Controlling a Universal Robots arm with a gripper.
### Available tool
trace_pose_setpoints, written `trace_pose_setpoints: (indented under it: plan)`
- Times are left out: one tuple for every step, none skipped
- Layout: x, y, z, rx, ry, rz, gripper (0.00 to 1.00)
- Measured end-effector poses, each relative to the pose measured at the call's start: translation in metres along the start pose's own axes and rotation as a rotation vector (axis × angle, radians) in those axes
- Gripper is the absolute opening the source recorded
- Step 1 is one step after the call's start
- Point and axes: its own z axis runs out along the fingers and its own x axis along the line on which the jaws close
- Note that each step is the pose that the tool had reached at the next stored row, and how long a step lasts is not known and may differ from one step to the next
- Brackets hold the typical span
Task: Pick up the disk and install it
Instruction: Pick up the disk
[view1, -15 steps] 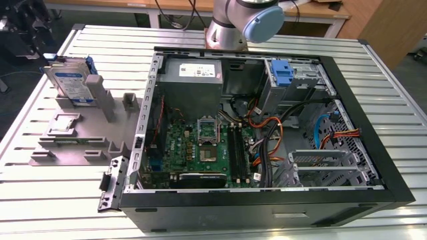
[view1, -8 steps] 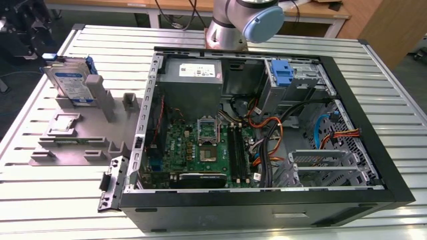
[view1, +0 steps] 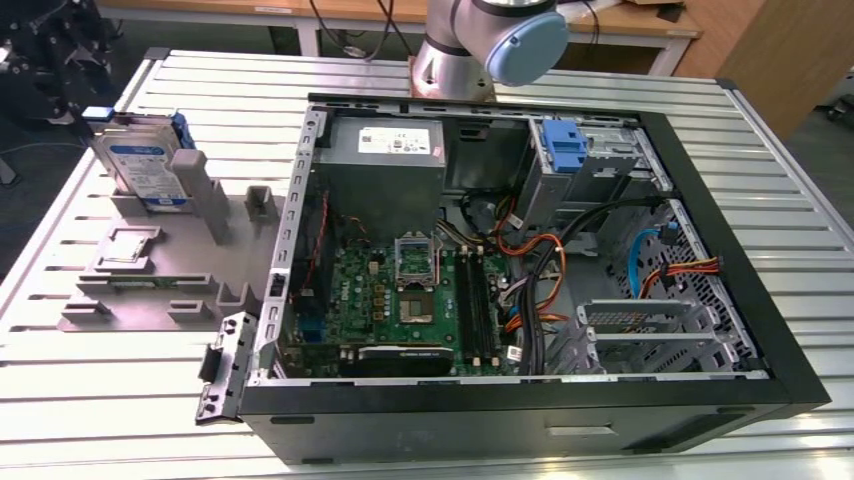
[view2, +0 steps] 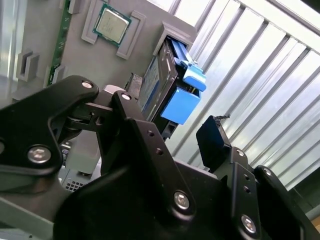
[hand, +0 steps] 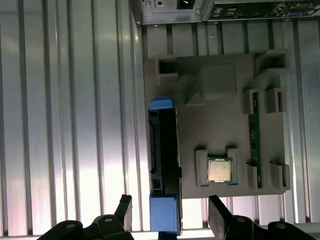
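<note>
The disk (view1: 140, 165) stands on edge in a slot of the grey holder plate (view1: 147, 290), on the exterior view's left, beside the open computer case (view1: 534, 250). Its white-and-blue label faces forward, and blue rails run along its sides. In the first wrist view I look down on the disk (hand: 164, 145) edge-on. My gripper (hand: 171, 215) is open above it, with one black finger on each side of its blue end. In the second wrist view the disk (view2: 160, 80) lies just beyond my open gripper (view2: 170, 135), apart from the fingers.
The holder plate (hand: 210, 85) also carries a processor chip (hand: 220, 170) and a memory stick (hand: 255, 130). Inside the case are a motherboard (view1: 400, 290), a grey power supply (view1: 387, 150), bundled cables (view1: 534, 270) and an upright blue bracket (view1: 567, 150) in the drive bay. Ribbed metal table (view1: 107, 400) surrounds everything.
</note>
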Motion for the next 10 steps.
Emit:
trace_pose_setpoints:
  plan:
    - [0.0001,0.0000,0.0012,0.0001,-0.0001,0.007,0.71]
    - [0.0002,-0.0001,0.0025,0.0001,-0.0001,0.013,0.71]
    - [0.0003,-0.0001,0.0037,0.0000,-0.0001,0.019,0.71]
    - [0.0004,-0.0001,0.0050,-0.0001,0.0002,0.024,0.71]
    - [0.0004,-0.0001,0.0061,0.0000,0.0006,0.028,0.71]
    - [0.0006,-0.0002,0.0073,0.0001,0.0010,0.032,0.71]
    - [0.0007,-0.0002,0.0084,0.0005,0.0013,0.036,0.71]
    - [0.0007,-0.0002,0.0094,0.0009,0.0017,0.040,0.71]
    - [0.0008,-0.0002,0.0104,0.0013,0.0021,0.043,0.71]
    - [0.0009,-0.0003,0.0113,0.0016,0.0027,0.046,0.71]
